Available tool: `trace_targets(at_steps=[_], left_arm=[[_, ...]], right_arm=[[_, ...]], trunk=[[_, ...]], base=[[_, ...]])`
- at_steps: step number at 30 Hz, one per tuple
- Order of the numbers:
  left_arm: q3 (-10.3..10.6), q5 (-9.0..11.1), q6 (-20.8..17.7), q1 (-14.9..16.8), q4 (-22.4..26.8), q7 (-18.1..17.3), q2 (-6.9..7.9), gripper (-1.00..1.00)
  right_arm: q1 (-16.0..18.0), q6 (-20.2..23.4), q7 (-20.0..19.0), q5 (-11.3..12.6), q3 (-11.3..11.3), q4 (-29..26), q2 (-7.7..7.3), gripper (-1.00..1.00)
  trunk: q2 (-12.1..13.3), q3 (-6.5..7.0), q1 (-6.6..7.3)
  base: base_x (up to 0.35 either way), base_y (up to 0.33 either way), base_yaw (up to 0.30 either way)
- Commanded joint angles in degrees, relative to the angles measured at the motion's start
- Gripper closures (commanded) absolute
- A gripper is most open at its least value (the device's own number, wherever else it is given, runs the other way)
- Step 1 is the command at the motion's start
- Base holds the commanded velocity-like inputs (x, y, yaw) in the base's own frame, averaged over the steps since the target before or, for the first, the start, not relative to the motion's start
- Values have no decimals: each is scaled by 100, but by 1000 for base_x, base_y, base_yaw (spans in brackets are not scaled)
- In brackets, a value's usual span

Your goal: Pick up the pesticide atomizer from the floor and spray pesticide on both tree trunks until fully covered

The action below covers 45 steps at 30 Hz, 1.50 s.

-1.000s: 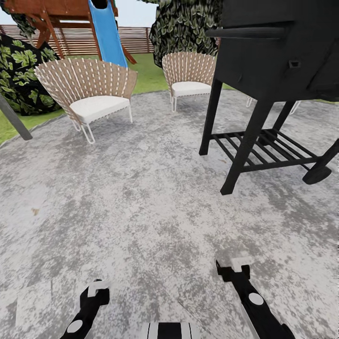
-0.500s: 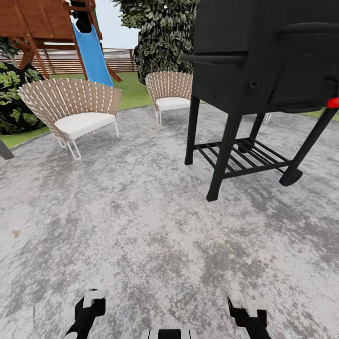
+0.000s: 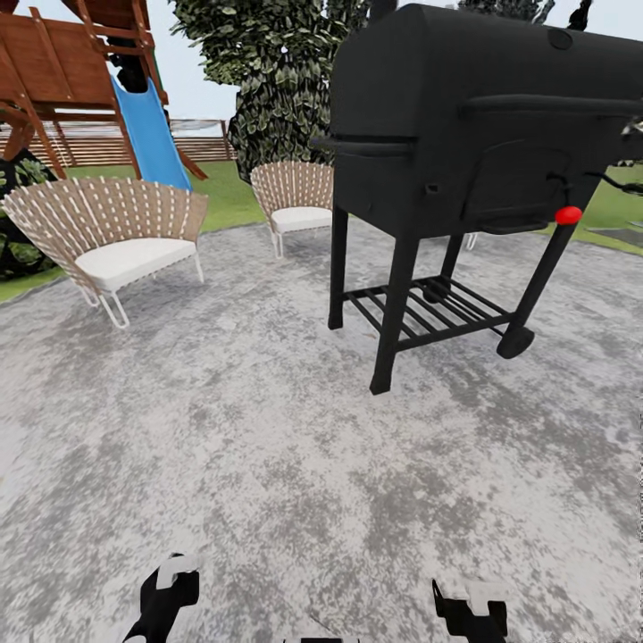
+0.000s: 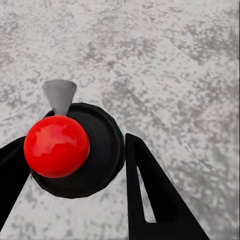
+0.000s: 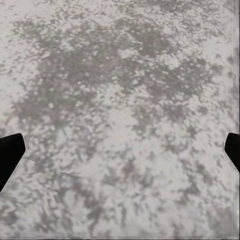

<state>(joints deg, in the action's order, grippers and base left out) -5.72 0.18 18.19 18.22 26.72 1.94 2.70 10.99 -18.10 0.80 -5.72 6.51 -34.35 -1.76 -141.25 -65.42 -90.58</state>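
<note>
The pesticide atomizer (image 4: 59, 146), a dark round bottle with a shiny red ball top and a small grey nozzle, sits between the black fingers (image 4: 150, 190) of my left gripper (image 4: 75, 144), which is shut on it above the grey mottled floor (image 4: 175, 75). My right gripper (image 5: 122, 147) is open, its fingertips wide apart over bare paving. In the head view the left gripper (image 3: 170, 585) and right gripper (image 3: 469, 607) hang low at the picture's lower edge over the floor (image 3: 268, 429). Trees are in view beyond the paving.
A big black grill (image 3: 464, 134) on legs, with a red knob (image 3: 567, 214), stands ahead to the right. Two wicker chairs (image 3: 112, 232) (image 3: 295, 196) sit at the paving's far edge. Beyond are lawn, a blue slide (image 3: 147, 134), a wooden play frame and a leafy bush (image 3: 277, 80).
The camera has swung right and tilted up: the grill and chairs have slid left in the picture and more of the grill shows. Both grippers sit lower in the frame.
</note>
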Motion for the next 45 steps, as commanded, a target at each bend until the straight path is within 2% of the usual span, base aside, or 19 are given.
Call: trace_targets(at_steps=[1, 19, 45], left_arm=[[0, 0, 0, -1, 0, -1, 0, 100], [-8, 0, 0, -2, 0, 0, 3, 100], [-8, 18, -3, -2, 25, 31, -15, 100]], right_arm=[[0, 0, 0, 0, 0, 10, 0, -100], [0, 0, -1, 0, -5, 69, 36, -100], [0, -9, 7, 0, 0, 69, 29, -100]], trunk=[[42, 27, 23], [764, 413, 418], [764, 530, 418]], base=[[0, 0, -178], [0, 0, -120], [0, 0, -232]])
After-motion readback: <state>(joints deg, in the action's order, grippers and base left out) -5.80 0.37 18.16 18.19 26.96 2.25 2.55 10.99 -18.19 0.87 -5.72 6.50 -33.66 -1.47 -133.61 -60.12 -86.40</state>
